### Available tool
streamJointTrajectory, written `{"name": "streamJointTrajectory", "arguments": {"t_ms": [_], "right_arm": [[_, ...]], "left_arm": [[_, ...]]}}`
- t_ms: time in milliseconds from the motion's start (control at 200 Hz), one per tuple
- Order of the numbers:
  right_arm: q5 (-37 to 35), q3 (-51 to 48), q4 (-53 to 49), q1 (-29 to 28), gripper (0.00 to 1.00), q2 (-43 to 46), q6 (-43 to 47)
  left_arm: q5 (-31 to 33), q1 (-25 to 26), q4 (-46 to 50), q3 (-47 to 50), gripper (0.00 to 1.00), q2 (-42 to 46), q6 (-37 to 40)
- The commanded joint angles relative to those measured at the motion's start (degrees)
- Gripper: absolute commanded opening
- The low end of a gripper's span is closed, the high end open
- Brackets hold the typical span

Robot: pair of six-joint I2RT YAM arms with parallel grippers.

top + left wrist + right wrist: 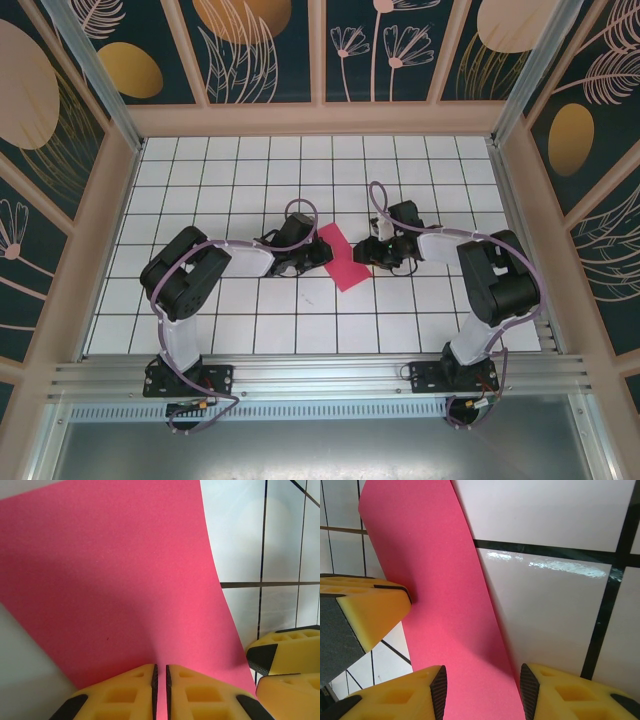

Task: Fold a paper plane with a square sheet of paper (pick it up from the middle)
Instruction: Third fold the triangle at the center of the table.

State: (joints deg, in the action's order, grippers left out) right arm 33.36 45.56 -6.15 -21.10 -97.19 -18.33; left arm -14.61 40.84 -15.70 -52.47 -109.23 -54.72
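Currently square sheet of paper [343, 256] at centre of surface [200, 180], 9 o'clock edge pinched between left jaws, 3 o'clock edge straddled by spread right jaws, ungripped. Risk: slip or stray crease if lifted on single edge pinch; tear if pulled sideways.

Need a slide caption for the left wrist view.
Left hand pinches the pink sheet at its edge, right hand close beside.
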Motion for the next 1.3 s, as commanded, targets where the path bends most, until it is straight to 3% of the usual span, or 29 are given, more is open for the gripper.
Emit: {"name": "streamJointTrajectory", "arguments": {"t_ms": [0,781,1041,1161,1296], "right_arm": [[3.9,-2.0,-1.4,-1.3,0.46,0.9,0.5],[6.0,-6.6,3.6,-0.7,0.42,6.5,-7.5],[5.1,-4.1,2.6,-0.3,0.32,4.8,-7.8],[5.0,-3.9,2.8,-0.3,0.19,4.6,-8.5],[5.1,-4.3,3.9,-0.3,0.11,4.9,-10.3]], "left_arm": [[-0.9,0.1,-1.1,1.4,0.17,0.4,-0.8],[-1.3,0.1,-1.7,1.2,0.17,0.7,-0.5],[-1.4,0.1,1.4,-0.8,0.21,2.1,3.3],[-0.5,0.2,4.1,-1.4,0.26,4.4,6.4],[4.8,2.0,10.0,-1.2,0.31,9.1,11.5]]}}
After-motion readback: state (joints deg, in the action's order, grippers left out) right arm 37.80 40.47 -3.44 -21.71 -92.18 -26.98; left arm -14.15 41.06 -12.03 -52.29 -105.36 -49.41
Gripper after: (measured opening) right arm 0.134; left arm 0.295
